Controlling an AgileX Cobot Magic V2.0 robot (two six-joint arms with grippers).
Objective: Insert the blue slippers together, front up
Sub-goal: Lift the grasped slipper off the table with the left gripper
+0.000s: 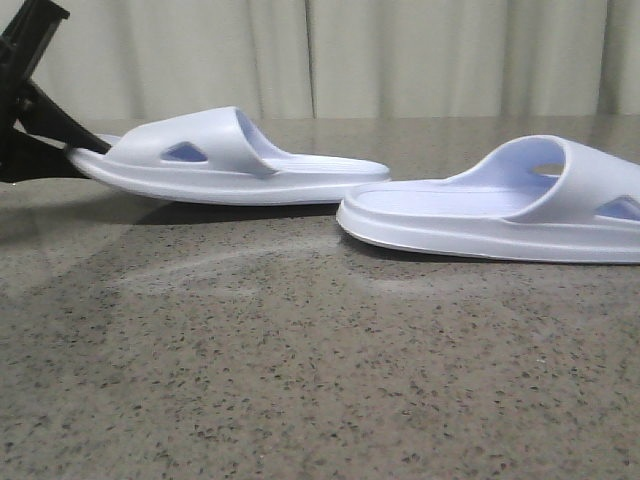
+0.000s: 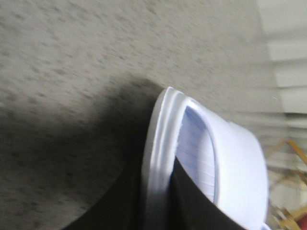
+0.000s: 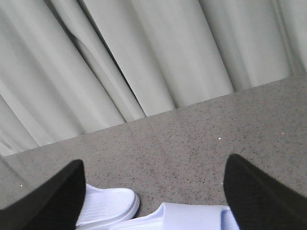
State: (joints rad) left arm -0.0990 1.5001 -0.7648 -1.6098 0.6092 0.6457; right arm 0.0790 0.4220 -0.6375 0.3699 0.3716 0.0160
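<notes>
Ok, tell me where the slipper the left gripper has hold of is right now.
In the front view the held slipper is left of centre, its strap end in the left gripper, its heel end pointing toward the other slipper lying flat on the table to its right.

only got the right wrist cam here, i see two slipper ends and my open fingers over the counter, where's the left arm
Observer: The left gripper is clamped on the end of the left slipper, at the far left of the front view.
Operator: is that slipper flat on the counter
Observer: No. Its gripped end is lifted, and a shadow shows under the sole.
Operator: and the other one
Observer: The right slipper lies flat on the countertop, untouched, strap toward the right.
Operator: are they touching
Observer: From the front their near ends almost meet, and whether they touch cannot be told.
</notes>
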